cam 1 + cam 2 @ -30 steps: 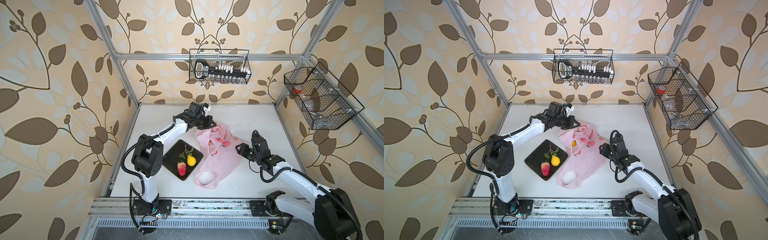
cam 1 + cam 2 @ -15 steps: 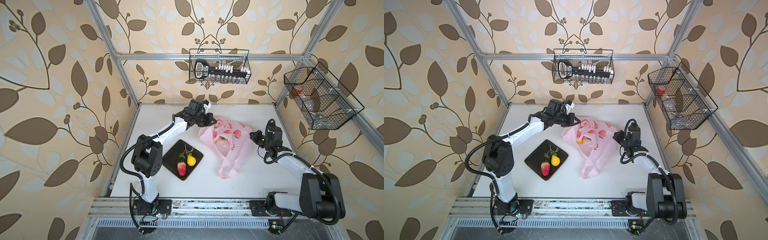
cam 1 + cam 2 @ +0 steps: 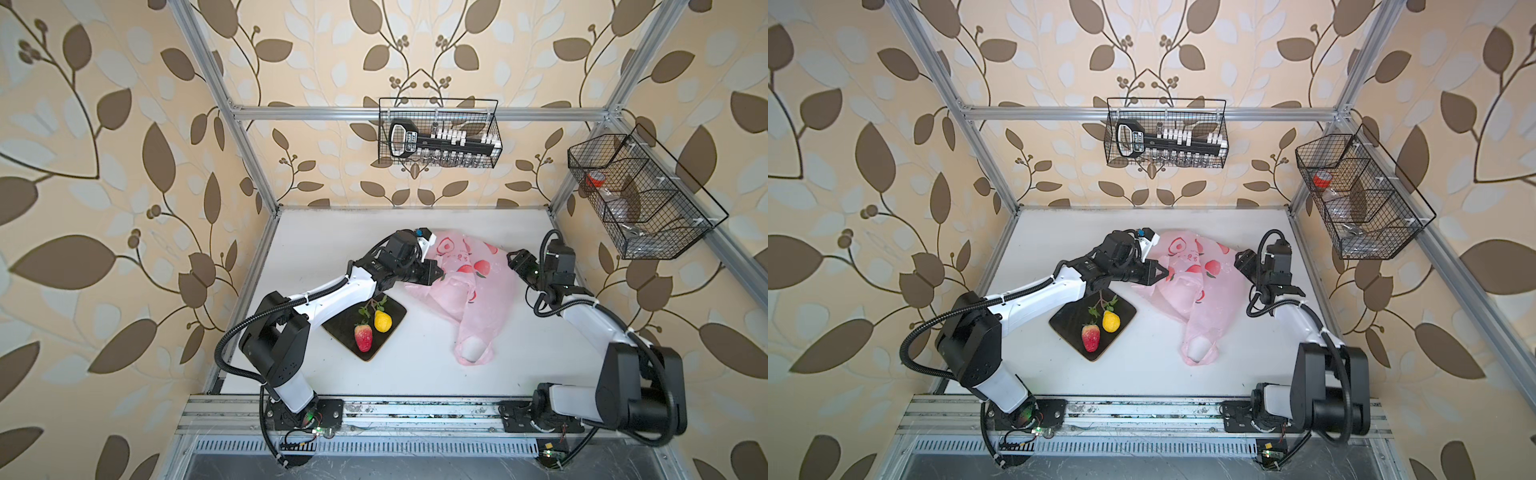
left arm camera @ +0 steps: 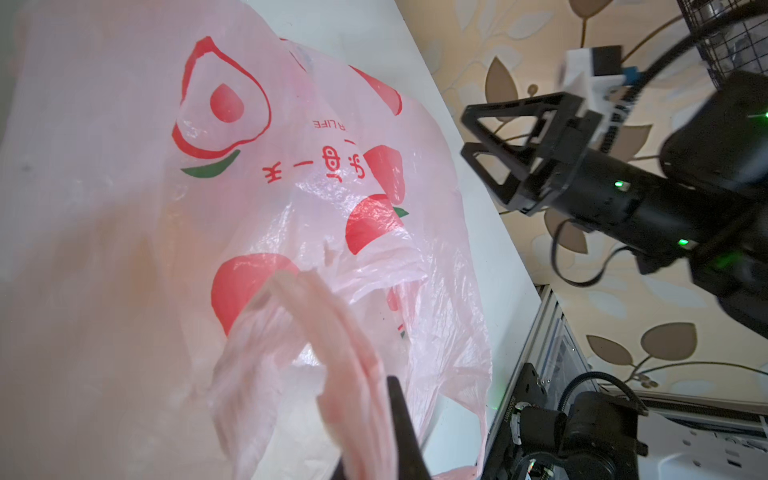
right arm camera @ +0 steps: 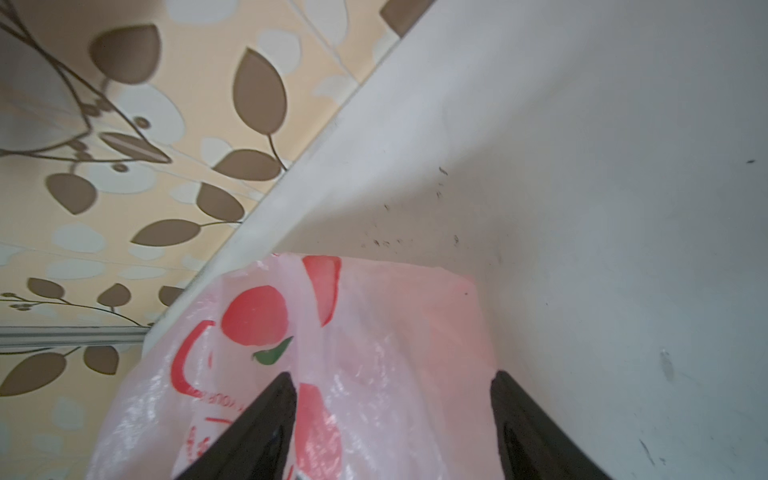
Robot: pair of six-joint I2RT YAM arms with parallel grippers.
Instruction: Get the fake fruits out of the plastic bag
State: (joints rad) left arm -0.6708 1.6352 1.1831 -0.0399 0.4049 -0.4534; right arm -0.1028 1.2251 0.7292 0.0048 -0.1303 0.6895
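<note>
Left tool (image 3: pixel 439 270) pressed together, pinching a handle of the bag (image 3: pixel 473 291) at its left edge. Right tool (image 3: pixel 513 259) spread, just beside the bag's right edge, plastic ahead between its jaws. Bag sprawls on bench (image 3: pixel 415 374), long axis back-to-front. Strawberry (image 3: pixel 364 337) and lemon (image 3: pixel 382 321) on mat (image 3: pixel 394 311); other fruit hidden.

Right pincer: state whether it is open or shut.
Open. On the right pincer the black fingers stand wide apart in the right wrist view, the plastic bag showing between them.

Crumpled pink bag (image 3: pixel 478 286); strawberry (image 3: pixel 364 337), lemon (image 3: pixel 382 321) (outside)
</note>
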